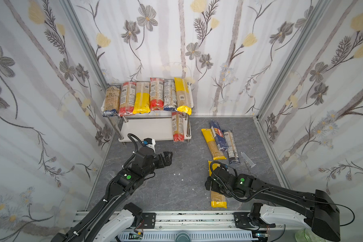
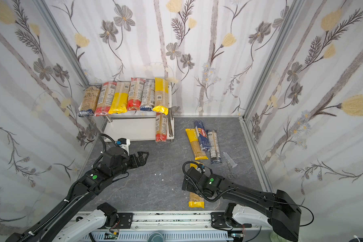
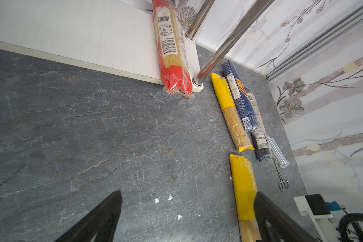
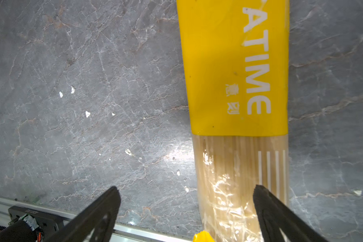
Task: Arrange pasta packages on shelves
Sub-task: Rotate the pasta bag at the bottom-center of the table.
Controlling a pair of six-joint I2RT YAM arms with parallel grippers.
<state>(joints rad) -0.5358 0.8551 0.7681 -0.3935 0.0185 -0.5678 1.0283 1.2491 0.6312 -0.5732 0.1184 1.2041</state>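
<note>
Yellow-ended packet (image 4: 235, 83) lies flat on the table (image 1: 176, 184), well apart from the shelves (image 1: 147, 127). The right gripper (image 4: 187, 188) is over it, spread wide, gripping nothing.
The packet sits off-centre, with one finger (image 4: 268, 209) above it instead of both straddling it. Best shift sideways, then close near mid-length so it won't sag. Left gripper (image 1: 169, 156) is wide open too, empty. Six packets (image 1: 142, 98) are on the top tier, a red-ended packet (image 1: 178, 127) on the lower, and three more packets (image 1: 218, 136) on the table. In both top views the right wrist hides its fingers and the packet's middle; the lower tier's back is hidden.
</note>
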